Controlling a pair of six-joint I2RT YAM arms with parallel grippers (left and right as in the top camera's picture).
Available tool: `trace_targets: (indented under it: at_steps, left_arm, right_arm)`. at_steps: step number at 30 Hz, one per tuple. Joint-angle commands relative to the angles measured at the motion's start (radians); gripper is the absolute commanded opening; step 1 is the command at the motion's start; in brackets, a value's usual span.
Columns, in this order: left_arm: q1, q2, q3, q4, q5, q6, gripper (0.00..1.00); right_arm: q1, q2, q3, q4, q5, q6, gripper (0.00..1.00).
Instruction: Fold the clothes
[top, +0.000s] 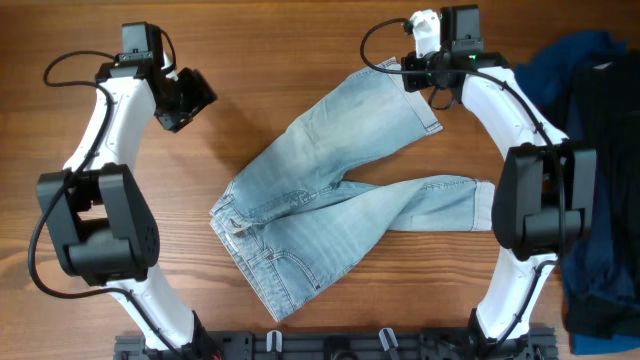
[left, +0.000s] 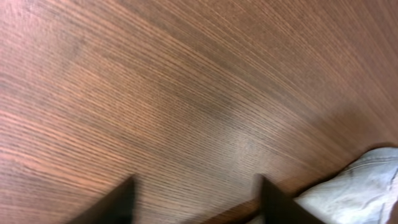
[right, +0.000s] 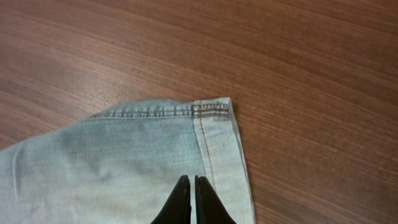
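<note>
Jeans (top: 345, 195) lie flat on the wooden table (top: 290, 60), near centre of the overhead view. Waistband end at about 7 o'clock from centre, two legs splayed: one running up toward 1 o'clock, the other out toward 3 o'clock.

Right gripper (top: 424, 68) sits over the hemmed cuff of the upper leg, at the 1 o'clock end of the garment. Right wrist view: fingertips (right: 190, 198) pressed together, clenched, set just inside the cuff hem. Whether any denim is pinched between them, cannot tell; the cloth around the tips looks flat.

Left gripper (top: 188, 98) hovers over bare wood at about 10 o'clock from the jeans, well apart from them. Left wrist view: two dark fingers (left: 115, 205) stand apart with nothing between them, released. A pale denim edge shows at 4 o'clock in that view, just beside the right-hand finger.

Cloth: light blue, faded, paler along the thighs. Stitched pocket and seam visible near the waistband. Cuff hem doubled, with tan thread along the seam. Soft creases at the crotch where the legs part.

Dark blue garment (top: 555, 70) and black garment (top: 605, 150) piled at 3 o'clock, cut off by the frame edge. Right arm covers part of the pile.
</note>
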Motion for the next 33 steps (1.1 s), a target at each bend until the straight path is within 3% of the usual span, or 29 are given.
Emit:
trace_targets:
  at_steps: [1, 2, 7, 16, 21, 25, 27, 33]
  left_arm:
    - [0.003, -0.002, 0.007, 0.003, -0.006, 0.001, 0.13]
    - [0.003, -0.002, 0.004, 0.003, -0.006, 0.0, 0.05]
    - [0.003, -0.002, -0.006, 0.009, -0.006, 0.001, 0.04]
    - [0.003, -0.002, -0.006, 0.005, -0.02, 0.001, 0.1]
    - [0.003, -0.002, -0.006, -0.031, -0.172, 0.0, 0.14]
    - [0.003, -0.002, -0.006, -0.087, -0.169, -0.003, 0.19]
    - [0.003, -0.002, -0.005, -0.143, -0.134, -0.007, 0.26]
    - [0.006, -0.002, -0.005, -0.254, -0.127, 0.002, 0.41]
  right_arm:
    - [-0.005, 0.017, 0.005, 0.008, 0.006, 0.014, 0.04]
    - [-0.005, 0.02, 0.005, 0.009, 0.006, 0.009, 0.04]
    - [-0.005, 0.042, 0.005, 0.026, 0.006, 0.01, 0.04]
    - [-0.005, 0.063, 0.005, 0.032, 0.006, 0.011, 0.04]
    - [-0.005, 0.066, 0.003, -0.037, 0.006, 0.025, 0.04]
    - [-0.005, 0.066, 0.003, -0.193, 0.005, 0.064, 0.04]
    - [-0.005, 0.067, 0.003, -0.245, 0.005, 0.064, 0.04]
    - [-0.005, 0.075, -0.063, -0.205, 0.006, 0.061, 0.04]
